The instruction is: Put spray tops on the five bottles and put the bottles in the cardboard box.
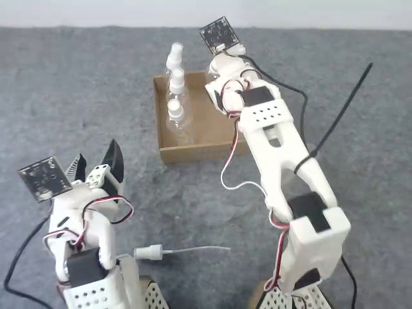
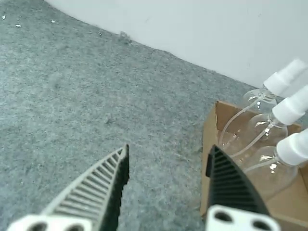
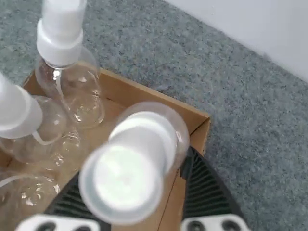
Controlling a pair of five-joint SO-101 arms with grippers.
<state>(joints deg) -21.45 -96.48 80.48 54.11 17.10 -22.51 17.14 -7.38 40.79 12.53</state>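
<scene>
Presently, left to right. Left gripper: hovering over grey carpet, fingers spread wide, grasping nothing. Spray top: lying loose on the carpet between the two arm bases, its thin tube trailing to the right. Box: sitting open at centre. Bottles: three, clear, each wearing a white top, standing in a row along the box's left wall. Right gripper: clenching a fourth bottle, also capped, and holding it at the box's right side. Writing: legible print is showing on none of these.
</scene>
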